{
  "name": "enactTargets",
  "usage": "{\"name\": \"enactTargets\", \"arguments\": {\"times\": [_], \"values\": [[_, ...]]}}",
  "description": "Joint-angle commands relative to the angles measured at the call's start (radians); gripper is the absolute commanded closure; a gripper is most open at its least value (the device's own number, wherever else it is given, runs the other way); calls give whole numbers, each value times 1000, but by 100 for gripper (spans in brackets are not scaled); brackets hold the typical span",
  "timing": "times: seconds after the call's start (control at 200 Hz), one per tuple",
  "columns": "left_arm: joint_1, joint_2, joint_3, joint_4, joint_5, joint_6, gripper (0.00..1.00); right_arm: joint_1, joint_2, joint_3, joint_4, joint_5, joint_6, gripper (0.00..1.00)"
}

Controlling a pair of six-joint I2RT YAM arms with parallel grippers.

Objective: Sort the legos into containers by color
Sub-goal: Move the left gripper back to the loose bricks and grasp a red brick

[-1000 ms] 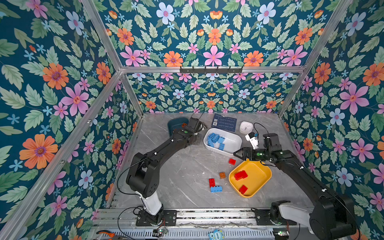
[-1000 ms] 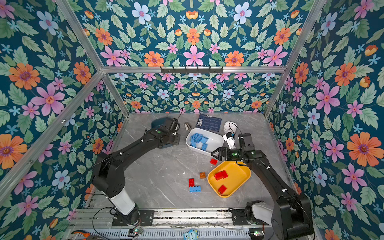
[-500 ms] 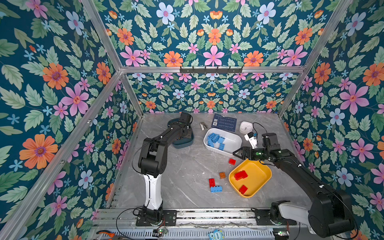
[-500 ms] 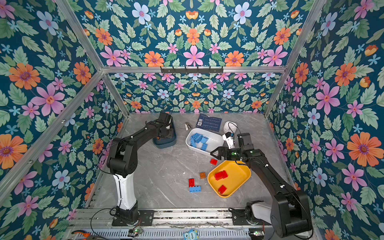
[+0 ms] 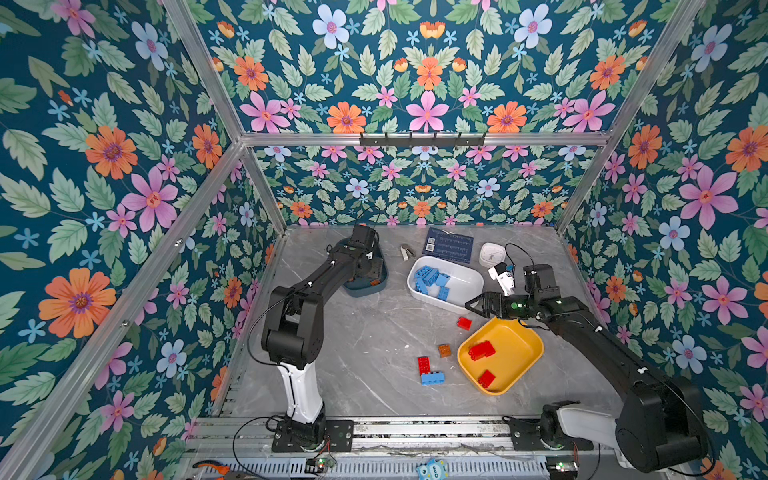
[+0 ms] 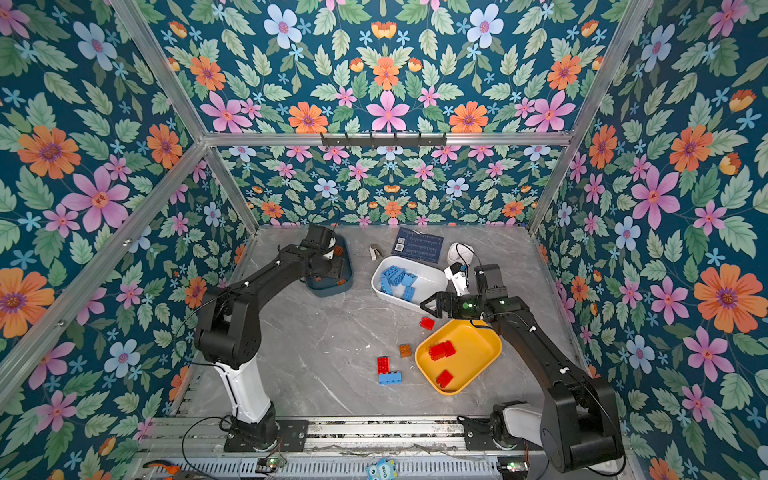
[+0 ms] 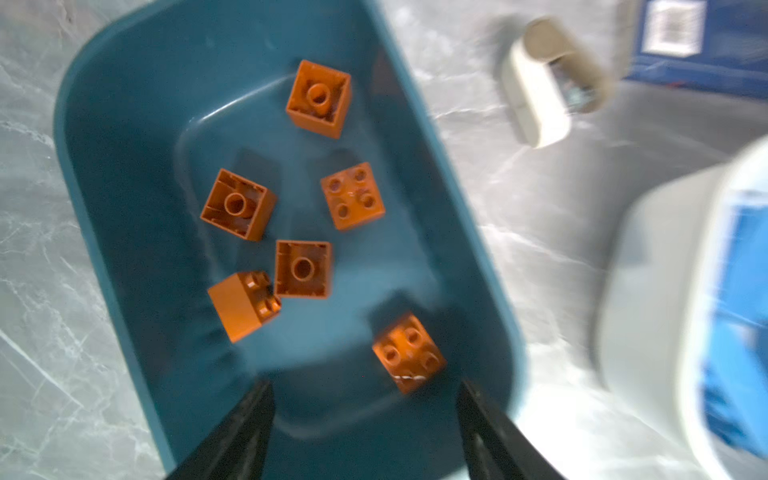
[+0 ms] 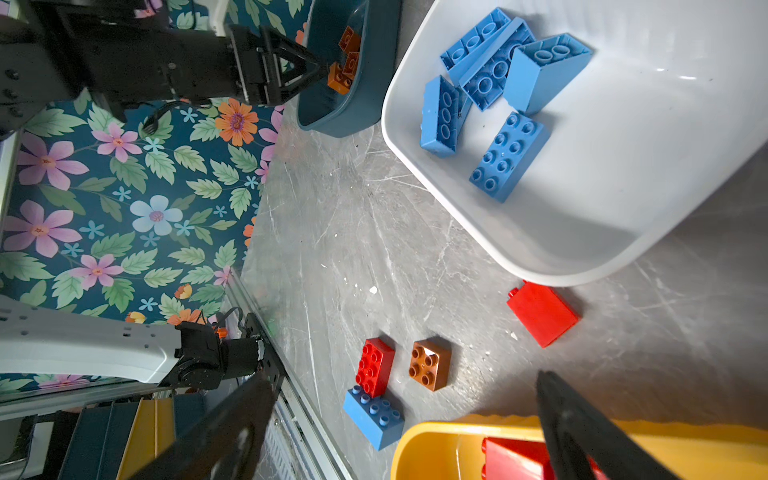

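Left gripper point(image 7: 365, 386): jaws apart, empty, over far-left teal tub point(image 7: 124, 124) of orange bricks point(image 7: 303, 268). Right gripper point(image 8: 403, 378): jaws apart, empty. Advised for the left: a straight lift, clear of the rim.

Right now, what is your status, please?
Left gripper open over teal tub, six orange bricks inside. Right gripper open, empty, by yellow tub. Four loose bricks unsorted.
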Motion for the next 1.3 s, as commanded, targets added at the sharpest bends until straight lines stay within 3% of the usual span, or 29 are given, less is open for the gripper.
{"name": "enactTargets", "arguments": {"times": [0.0, 0.26, 0.535, 0.765, 1.09, 1.295], "values": [[-30, -95, -61, -18, 65, -45, 27, 1, -6, 4, 3, -6, -8, 1], [-202, -330, -295, -28, 46, -224, 27, 0, -12, 9, -9, -5, -13, 1], [-433, -467, -499, 78, 47, -555, 29, 0, -20, -11, -12, -7, -14, 1], [-615, -433, -560, 119, -40, -766, 32, 1, -33, -31, -17, -6, -17, 1], [-764, -313, -544, 112, -111, -902, 35, 2, -40, -72, -3, -9, -15, 1], [-812, -236, -523, 94, -120, -930, 38, 1, -37, -82, 2, -10, -16, 1]]}}
